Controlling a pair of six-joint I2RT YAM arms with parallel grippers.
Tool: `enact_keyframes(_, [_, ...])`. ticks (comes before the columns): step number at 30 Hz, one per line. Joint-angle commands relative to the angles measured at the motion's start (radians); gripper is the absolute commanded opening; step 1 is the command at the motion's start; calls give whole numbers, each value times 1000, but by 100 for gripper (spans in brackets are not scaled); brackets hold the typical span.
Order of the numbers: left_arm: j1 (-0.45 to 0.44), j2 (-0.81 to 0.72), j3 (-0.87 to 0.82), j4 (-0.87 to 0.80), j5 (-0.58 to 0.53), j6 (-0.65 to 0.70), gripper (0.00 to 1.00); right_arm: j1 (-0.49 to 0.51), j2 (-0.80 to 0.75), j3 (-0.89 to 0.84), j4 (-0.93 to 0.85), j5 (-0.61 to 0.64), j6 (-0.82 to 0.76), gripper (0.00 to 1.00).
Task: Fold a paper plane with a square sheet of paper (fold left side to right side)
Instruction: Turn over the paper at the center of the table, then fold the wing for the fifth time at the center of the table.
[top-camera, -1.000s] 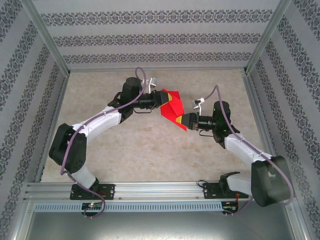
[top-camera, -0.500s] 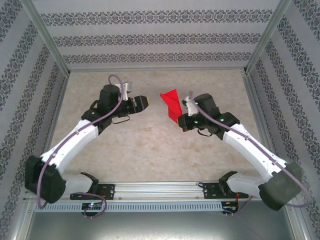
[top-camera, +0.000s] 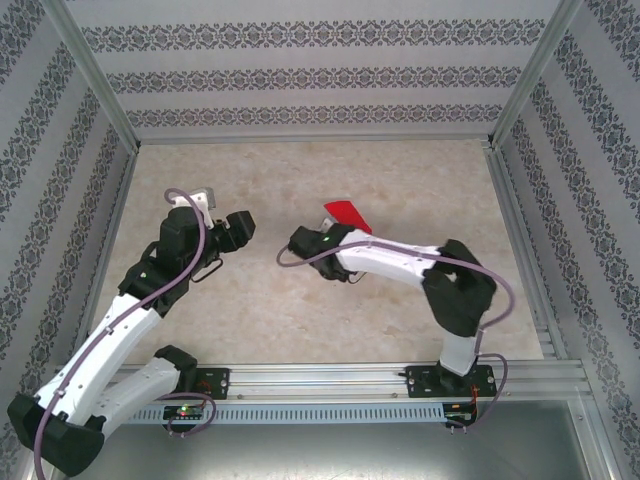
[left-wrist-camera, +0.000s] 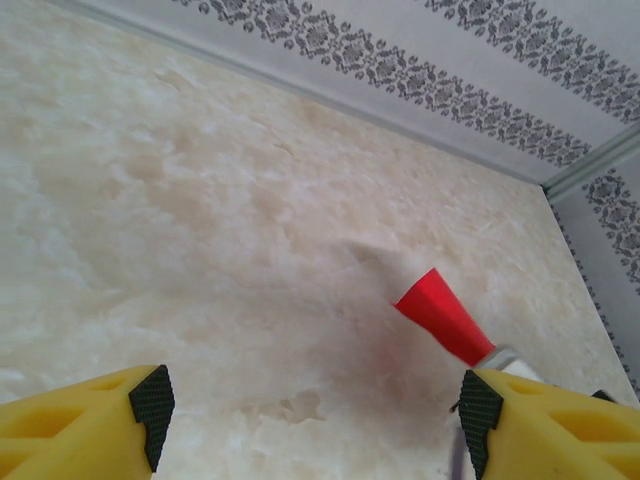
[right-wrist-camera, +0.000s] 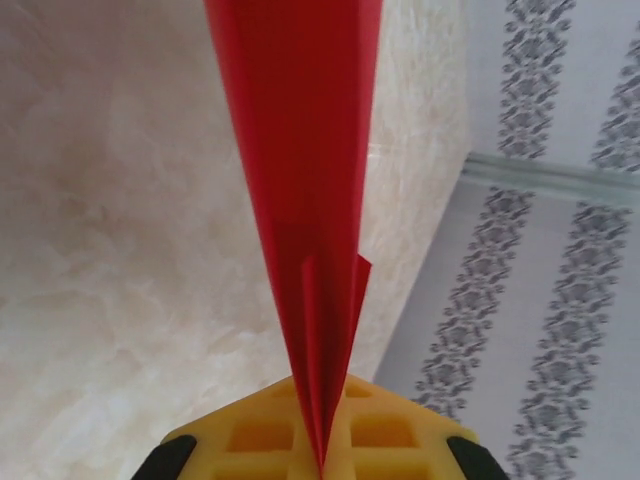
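The square sheet of paper (top-camera: 346, 212) is folded into a slim red pointed dart, the paper plane shape, and is held off the table near the middle. My right gripper (top-camera: 337, 229) is shut on its narrow end. In the right wrist view the red folded layers (right-wrist-camera: 300, 190) rise straight out from between the closed yellow jaws of that gripper (right-wrist-camera: 320, 462). My left gripper (top-camera: 240, 226) hangs to the left of the paper, apart from it. It stands open (left-wrist-camera: 316, 415) with only bare table between its black pads (left-wrist-camera: 152, 400). The paper's wide end (left-wrist-camera: 440, 314) shows up and to the right of them.
The beige marbled table (top-camera: 300, 320) is fenced by patterned walls and a metal frame (top-camera: 310, 140). The right arm's elbow (top-camera: 460, 290) folds back over the right half of the table. The left arm (top-camera: 130, 310) stretches along the left side.
The left gripper let go of the paper, opened wide and drew back left and nearer. The right arm swung its wrist leftward with the paper, which now looks narrower with no yellow showing.
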Motion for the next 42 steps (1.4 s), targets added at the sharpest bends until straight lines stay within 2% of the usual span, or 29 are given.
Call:
enact_keyframes(1, [2, -6, -7, -36, -42, 26, 78, 26, 67, 42, -35, 127, -39, 3])
enact_keyframes(6, [2, 0, -6, -34, -38, 27, 78, 61, 160, 52, -39, 89, -60, 4])
enact_keyframes(8, [2, 2, -7, -35, -38, 27, 78, 76, 180, 48, -41, 58, -77, 8])
enact_keyframes(11, [2, 8, -7, -33, -32, 19, 79, 94, 178, 41, -46, -64, -80, 18])
enact_keyframes(13, [1, 15, -6, -30, -20, 11, 80, 102, 156, 34, -43, -168, -81, 27])
enact_keyframes(18, [5, 47, 4, 3, 51, -33, 83, 120, 33, -9, -23, -424, -78, 61])
enact_keyframes(19, [6, 54, 7, 16, 75, -48, 84, 122, 1, -22, -18, -483, -72, 75])
enact_keyframes(20, [8, 67, 8, 30, 97, -59, 84, 122, -33, -34, -11, -538, -67, 81])
enact_keyframes(26, [26, 142, 10, 86, 214, -123, 86, 107, -264, -143, 67, -763, -15, 98])
enact_keyframes(30, [27, 235, -19, 188, 342, -161, 85, 6, -459, -247, 196, -876, 46, 98])
enact_keyframes(33, [24, 326, -47, 293, 437, -191, 83, -117, -623, -348, 345, -973, 107, 98])
enact_keyframes(36, [9, 418, -54, 365, 489, -210, 82, -264, -763, -457, 526, -1121, 194, 98])
enact_keyframes(39, [-21, 516, -52, 441, 519, -225, 82, -394, -848, -561, 710, -1251, 307, 98])
enact_keyframes(42, [-44, 618, -36, 513, 553, -244, 81, -471, -867, -623, 819, -1319, 371, 98])
